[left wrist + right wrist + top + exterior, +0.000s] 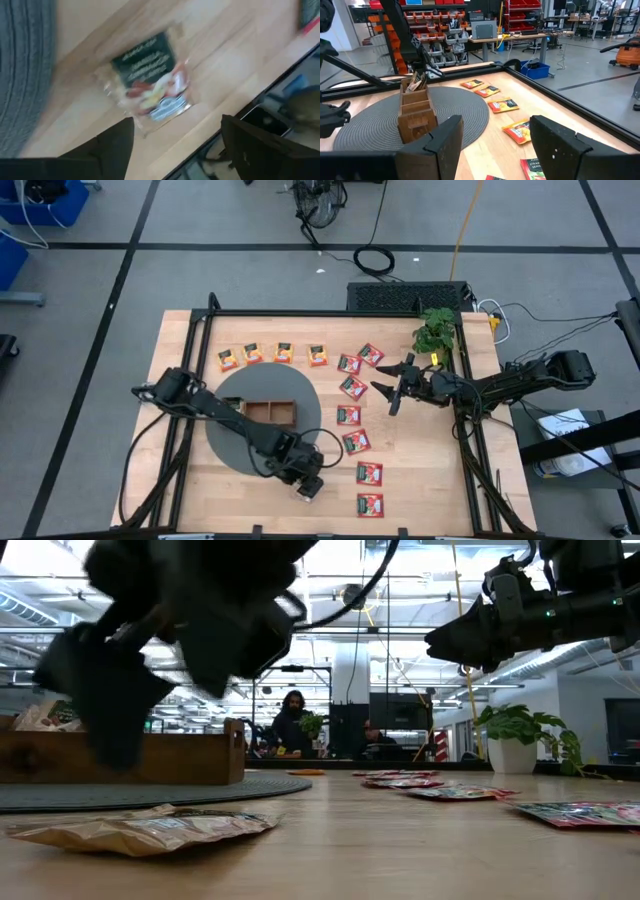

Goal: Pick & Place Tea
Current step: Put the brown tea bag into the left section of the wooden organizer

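Listing what stands on the wooden worktop (200,480), with the round grey mat (225,445) taken as landmark.

Item: wooden tray (270,412), compartmented, brown, resting on the mat, toward its far half.

Item: orange-yellow packets (284,352), four in a row, lying flat beyond the mat's far edge, each apart from its neighbour.

Item: red-and-green packets (352,388), seven, lying in a loose column to the right of the mat, running from the far side near the potted plant (434,330) down to the near edge; the nearest two (370,504) lie close together, well apart from the mat.

Item: white-and-green packet (150,83), single, crinkled, lying flat on bare wood just off the mat's near right edge. Nothing grips it.

Item: left tool (309,488), hanging directly above that white-and-green packet, fingers spread wide apart with the packet visible between them, empty. Its arm reaches across the mat from the left.

Item: right tool (392,390), held in the air to the right of the mat, above the red-and-green column, aimed toward the tray. Fingers parted, nothing between them.

Item: people (292,725), two, seated in the room beyond the far side of the worktop, well behind the mat.
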Action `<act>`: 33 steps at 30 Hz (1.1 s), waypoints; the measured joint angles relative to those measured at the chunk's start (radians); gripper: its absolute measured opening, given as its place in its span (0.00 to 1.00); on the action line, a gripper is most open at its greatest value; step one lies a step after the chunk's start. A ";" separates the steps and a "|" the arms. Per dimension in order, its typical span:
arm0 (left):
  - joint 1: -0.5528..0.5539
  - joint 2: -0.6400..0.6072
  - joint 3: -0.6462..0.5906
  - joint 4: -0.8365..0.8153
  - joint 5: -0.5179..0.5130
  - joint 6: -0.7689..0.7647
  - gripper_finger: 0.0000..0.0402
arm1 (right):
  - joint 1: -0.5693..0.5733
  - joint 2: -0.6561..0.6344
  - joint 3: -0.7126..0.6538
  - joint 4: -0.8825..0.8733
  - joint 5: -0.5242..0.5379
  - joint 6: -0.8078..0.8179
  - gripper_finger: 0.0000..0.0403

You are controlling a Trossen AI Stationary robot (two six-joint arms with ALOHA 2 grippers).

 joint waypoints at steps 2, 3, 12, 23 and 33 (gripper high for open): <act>-0.008 0.000 0.032 0.006 -0.055 0.005 0.74 | 0.000 0.000 0.000 0.000 0.000 0.000 0.53; -0.014 0.000 0.050 0.008 -0.086 0.014 0.73 | 0.000 0.000 0.000 0.000 0.000 0.000 0.53; -0.054 0.042 0.065 0.058 -0.281 0.051 0.64 | 0.000 0.000 0.000 0.000 -0.003 0.000 0.53; -0.067 0.102 0.065 0.158 -0.250 0.119 0.62 | 0.003 0.000 0.000 0.005 -0.004 0.003 0.53; -0.069 0.111 0.067 -0.008 -0.077 -0.060 0.53 | 0.005 0.000 0.000 0.000 -0.004 0.003 0.53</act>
